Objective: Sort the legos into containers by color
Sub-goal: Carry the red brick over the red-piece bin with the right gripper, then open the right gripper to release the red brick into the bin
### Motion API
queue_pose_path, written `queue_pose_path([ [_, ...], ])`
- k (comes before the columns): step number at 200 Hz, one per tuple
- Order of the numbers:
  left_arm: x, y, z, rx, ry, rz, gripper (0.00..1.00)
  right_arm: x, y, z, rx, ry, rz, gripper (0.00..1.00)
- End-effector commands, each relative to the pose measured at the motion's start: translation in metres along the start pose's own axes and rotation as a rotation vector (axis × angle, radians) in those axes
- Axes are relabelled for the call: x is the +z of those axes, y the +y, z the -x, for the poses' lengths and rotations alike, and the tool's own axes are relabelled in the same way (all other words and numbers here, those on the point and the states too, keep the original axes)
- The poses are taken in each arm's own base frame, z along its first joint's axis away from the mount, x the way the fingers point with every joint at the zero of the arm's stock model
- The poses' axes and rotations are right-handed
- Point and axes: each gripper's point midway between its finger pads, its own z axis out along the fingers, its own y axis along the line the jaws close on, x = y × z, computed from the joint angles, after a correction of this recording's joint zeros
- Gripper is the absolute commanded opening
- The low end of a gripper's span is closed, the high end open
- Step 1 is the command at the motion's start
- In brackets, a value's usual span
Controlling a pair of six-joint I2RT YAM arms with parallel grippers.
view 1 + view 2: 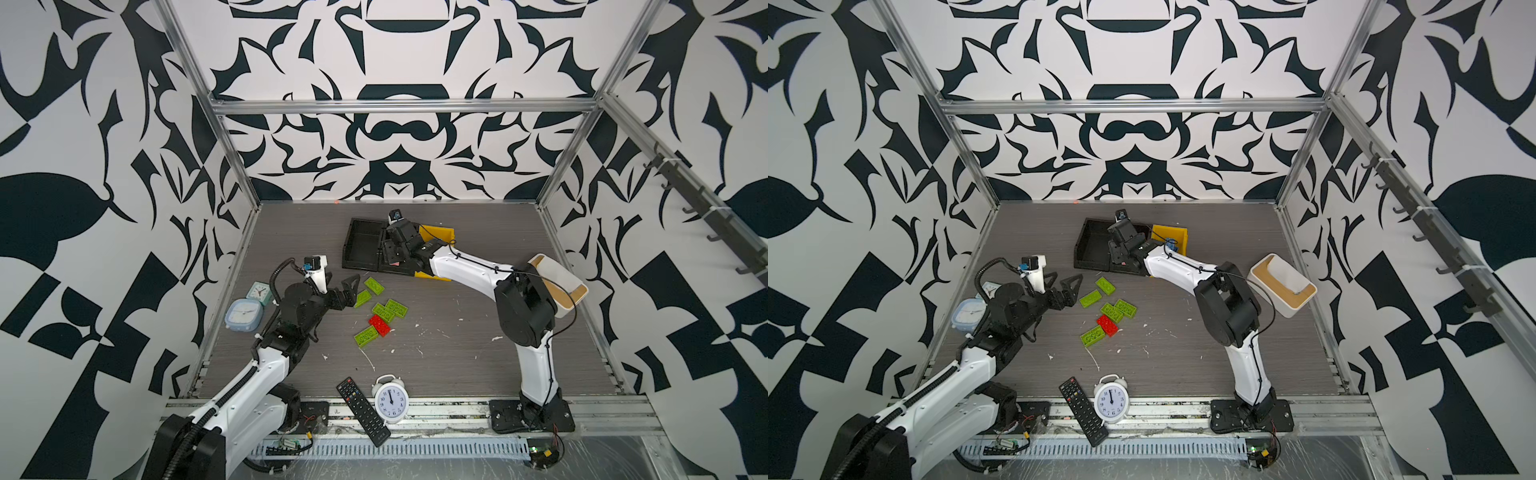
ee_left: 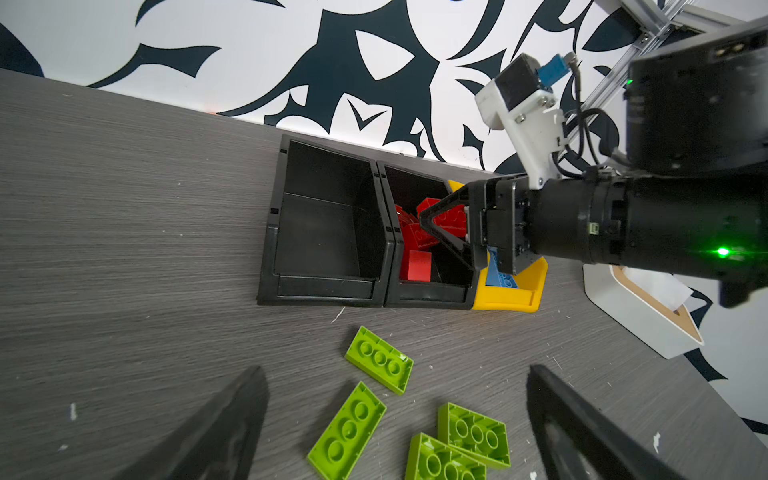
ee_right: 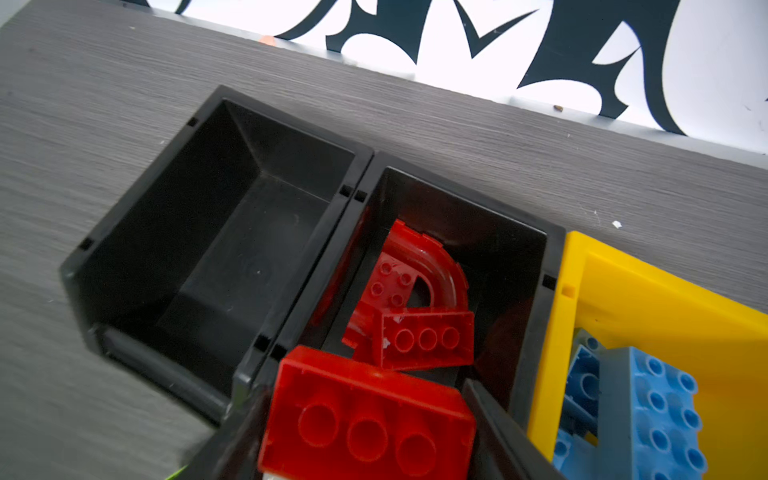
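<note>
My right gripper (image 3: 365, 395) is shut on a red lego (image 3: 365, 419) and holds it above the right-hand black container (image 3: 457, 189). That container holds a red arch (image 3: 440, 266) and another red brick (image 3: 428, 338). The black container (image 3: 291, 122) joined to it is empty. Blue legos (image 3: 660, 407) lie in the yellow container (image 3: 648, 299). My left gripper (image 2: 395, 399) hangs open over several green legos (image 1: 374, 286) on the table. A red lego (image 1: 379, 325) lies among them. In a top view the right gripper (image 1: 395, 257) is over the containers.
A white box with a tan rim (image 1: 561, 286) stands at the right edge. Two small clocks (image 1: 245, 313) sit left of the left arm. A white alarm clock (image 1: 390, 399) and a black remote (image 1: 362, 411) lie at the front edge.
</note>
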Motion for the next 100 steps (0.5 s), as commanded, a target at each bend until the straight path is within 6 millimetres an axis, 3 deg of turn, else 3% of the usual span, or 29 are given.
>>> queue_pose_path([
  [1, -0.002, 0.000, -0.001, -0.003, -0.003, 0.000, 1.00, -0.006, -0.003, 0.038, 0.064, -0.107, -0.009, 0.46],
  [63, -0.001, 0.000, -0.002, -0.005, 0.000, -0.002, 1.00, 0.011, -0.011, 0.043, 0.099, -0.124, -0.041, 0.48],
  [100, -0.001, 0.001, -0.002, -0.004, -0.001, 0.001, 1.00, 0.016, -0.012, 0.041, 0.093, -0.112, -0.045, 0.55],
])
